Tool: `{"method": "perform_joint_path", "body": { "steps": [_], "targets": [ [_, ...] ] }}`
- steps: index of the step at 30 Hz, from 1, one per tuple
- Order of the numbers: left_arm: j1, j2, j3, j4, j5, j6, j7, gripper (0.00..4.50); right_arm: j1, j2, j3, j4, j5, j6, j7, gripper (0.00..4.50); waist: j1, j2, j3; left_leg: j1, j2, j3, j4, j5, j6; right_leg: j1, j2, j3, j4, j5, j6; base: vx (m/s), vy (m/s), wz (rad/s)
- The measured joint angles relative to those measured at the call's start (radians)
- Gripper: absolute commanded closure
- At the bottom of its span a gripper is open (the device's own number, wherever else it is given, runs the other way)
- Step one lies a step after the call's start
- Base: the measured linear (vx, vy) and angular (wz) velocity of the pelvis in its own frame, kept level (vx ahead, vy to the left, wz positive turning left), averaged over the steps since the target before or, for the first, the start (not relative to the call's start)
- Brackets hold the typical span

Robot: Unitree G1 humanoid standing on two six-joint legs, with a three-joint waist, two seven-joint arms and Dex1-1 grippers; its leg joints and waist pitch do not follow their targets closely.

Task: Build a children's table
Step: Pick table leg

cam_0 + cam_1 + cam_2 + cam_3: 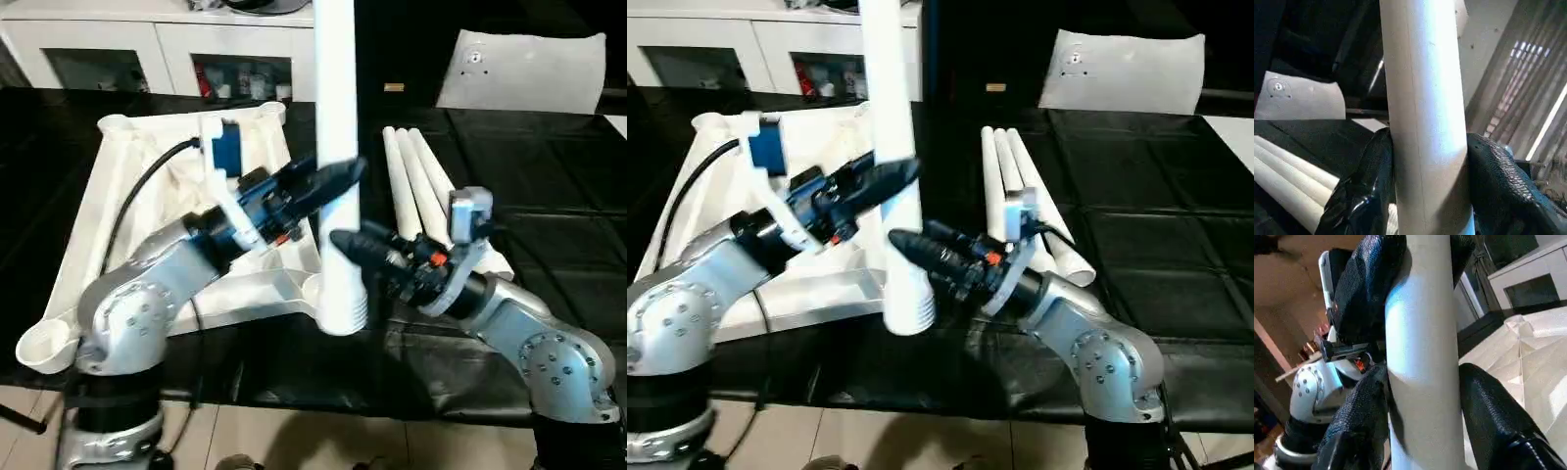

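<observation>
The white tabletop (98, 196) lies ribbed side up on the black table. One white leg (335, 88) stands upright, its ribbed lower end in the air beside the tabletop's near right corner socket (315, 291). My left gripper (341, 174) is shut on this leg from the left, higher up. My right gripper (343, 241) is shut on it from the right, lower down. The left wrist view has the leg (1422, 98) clamped between black fingers (1364, 188). In the right wrist view the leg (1422, 357) sits between my fingers (1359, 416). Three more legs (416, 186) lie side by side to the right.
A white flat bag (524, 69) rests at the back right of the black table. A white cabinet (157, 49) stands behind the table. The tabletop's near left corner socket (44, 348) lies just inside the table's front edge, with tiled floor beyond.
</observation>
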Motion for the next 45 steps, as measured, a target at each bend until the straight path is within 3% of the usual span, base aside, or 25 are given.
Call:
{"method": "perform_joint_path", "body": {
  "steps": [11,14,17,18,25,31,39,45],
  "targets": [
    [-0.039,-0.021,0.016,0.068,0.001,0.004,0.095,2.65,-0.040,-0.010,0.029,0.040,-0.091,-0.082,-0.036,2.70,0.000,-0.001,0.000,0.000,0.000,0.000,0.001,0.005,0.005,0.000,0.000,0.000,0.000,0.004,0.000,0.000,0.000,0.00],
    [-0.052,-0.006,0.005,0.075,0.034,0.000,0.104,2.65,-0.058,-0.008,0.040,0.061,-0.114,-0.092,-0.055,2.00,-0.002,-0.002,0.000,0.000,0.000,0.000,0.001,0.006,0.004,0.000,0.000,0.000,0.000,0.005,0.000,0.000,0.000,0.00],
    [-0.061,0.026,0.005,0.082,0.095,-0.029,0.141,2.65,-0.068,-0.006,0.047,0.077,-0.139,-0.097,-0.071,1.91,-0.005,-0.002,0.000,0.000,0.000,0.000,0.000,0.007,0.004,0.000,0.000,0.000,0.000,0.007,0.000,0.000,0.000,0.00],
    [-0.061,0.039,0.013,0.088,0.113,-0.042,0.145,2.66,-0.070,-0.008,0.049,0.080,-0.148,-0.098,-0.075,1.66,-0.005,-0.002,0.000,0.000,0.000,0.000,0.000,0.008,0.004,0.000,0.000,0.000,0.000,0.007,0.000,0.000,0.000,0.00],
    [-0.080,0.045,0.007,0.089,0.123,-0.053,0.139,2.67,-0.134,-0.028,0.069,0.121,-0.173,-0.096,-0.085,1.15,0.001,-0.006,0.000,-0.003,0.000,0.000,0.001,0.010,0.005,-0.001,-0.001,0.000,0.000,0.009,0.001,0.000,0.000,0.00],
    [-0.088,0.081,-0.012,0.090,0.122,-0.052,0.081,2.67,-0.189,-0.093,0.078,0.171,-0.182,-0.074,-0.010,1.10,0.000,-0.011,0.000,-0.005,0.000,0.000,0.002,0.010,0.005,-0.002,-0.001,-0.001,0.000,0.010,0.000,0.000,0.000,0.00],
    [-0.118,0.139,-0.058,0.090,0.100,-0.045,-0.065,2.67,-0.261,-0.212,0.171,0.241,-0.199,-0.078,0.217,1.10,0.000,-0.021,-0.001,-0.006,0.000,0.001,0.002,0.011,0.006,-0.003,-0.001,-0.001,0.000,0.010,0.000,0.000,0.000,0.00],
    [-0.123,0.156,-0.094,0.089,0.079,-0.041,-0.149,2.67,-0.281,-0.236,0.211,0.286,-0.221,-0.108,0.324,1.10,0.000,-0.026,-0.002,-0.006,0.001,0.001,0.003,0.011,0.007,-0.003,-0.001,-0.001,0.001,0.011,-0.001,0.000,0.000,0.00]
  ]
}}
